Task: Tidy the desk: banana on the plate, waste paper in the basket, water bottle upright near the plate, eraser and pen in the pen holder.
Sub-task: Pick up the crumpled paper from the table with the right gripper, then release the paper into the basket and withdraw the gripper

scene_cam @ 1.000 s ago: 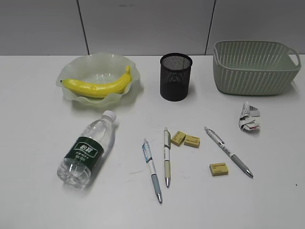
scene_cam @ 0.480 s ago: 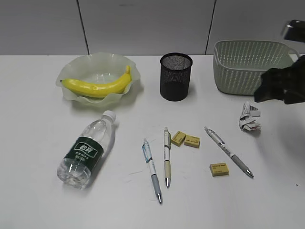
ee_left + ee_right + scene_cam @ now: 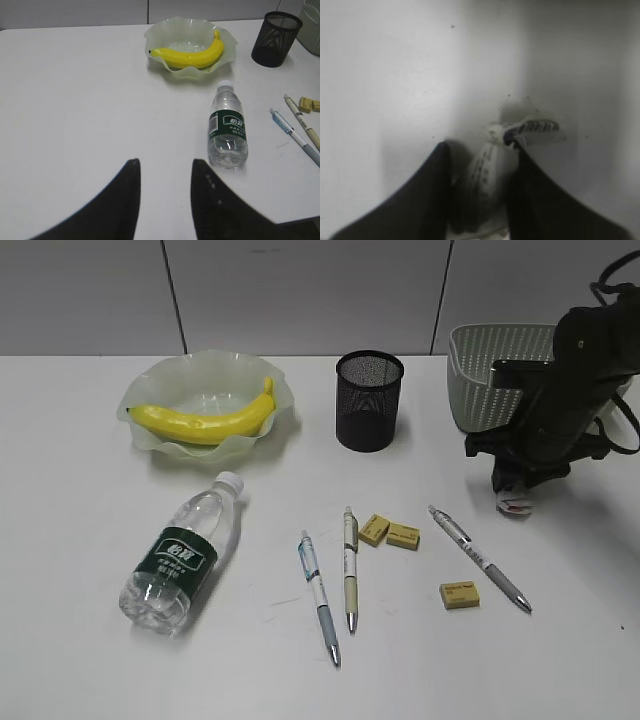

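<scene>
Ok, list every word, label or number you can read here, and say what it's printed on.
Nothing can be quoted with confidence.
Water bottle: dark green label with white characters, too small and blurred to read.
Lone eraser: dark print on top, too small to read.
Waste paper between the right gripper fingers: printed lines, blurred.
Pens and the other two erasers: no legible marking.
</scene>
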